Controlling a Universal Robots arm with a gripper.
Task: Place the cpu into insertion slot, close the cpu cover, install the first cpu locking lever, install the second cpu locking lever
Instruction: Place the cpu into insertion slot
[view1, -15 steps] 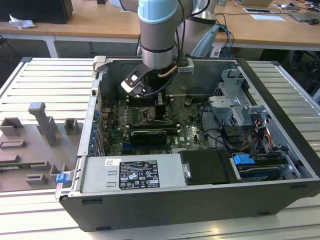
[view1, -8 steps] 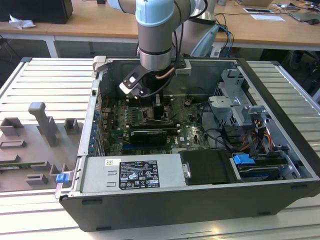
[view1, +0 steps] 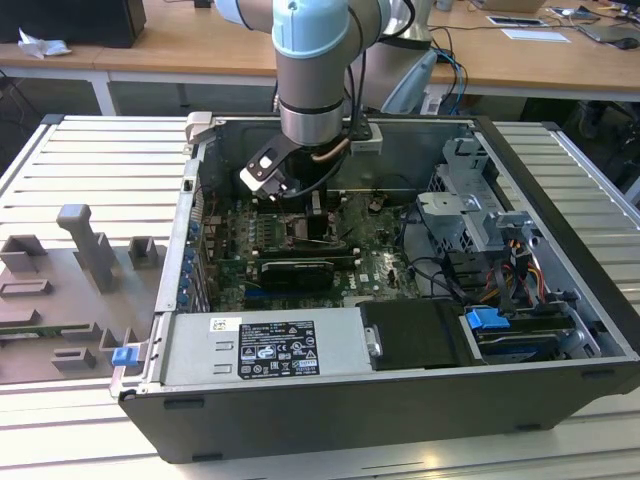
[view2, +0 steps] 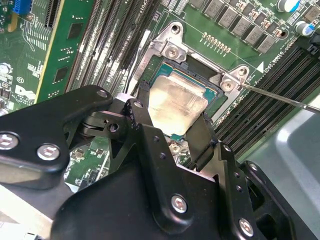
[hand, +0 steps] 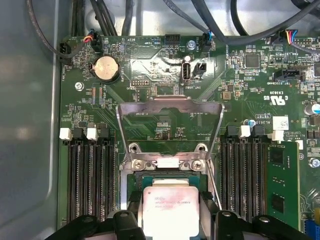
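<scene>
The fingers (view2: 204, 137) pinch the cpu (view2: 175, 107) by two opposite sides and hold it right over the insertion slot (view2: 197, 75) in the middle of the green board (hand: 145, 65), with the cpu cover (hand: 150, 104) flipped open just beyond the slot.

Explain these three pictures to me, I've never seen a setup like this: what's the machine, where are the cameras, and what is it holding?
The machine is a robot arm reaching down into an open computer case that lies on a slatted table. The exterior view comes from a camera off the arm. Both wrist views come from cameras riding on the arm, looking at the green circuit board. Its hand has two black fingers closed on the cpu, a small silvery chip, at the insertion slot. The cpu cover, a thin metal frame, stands flipped open.
</scene>
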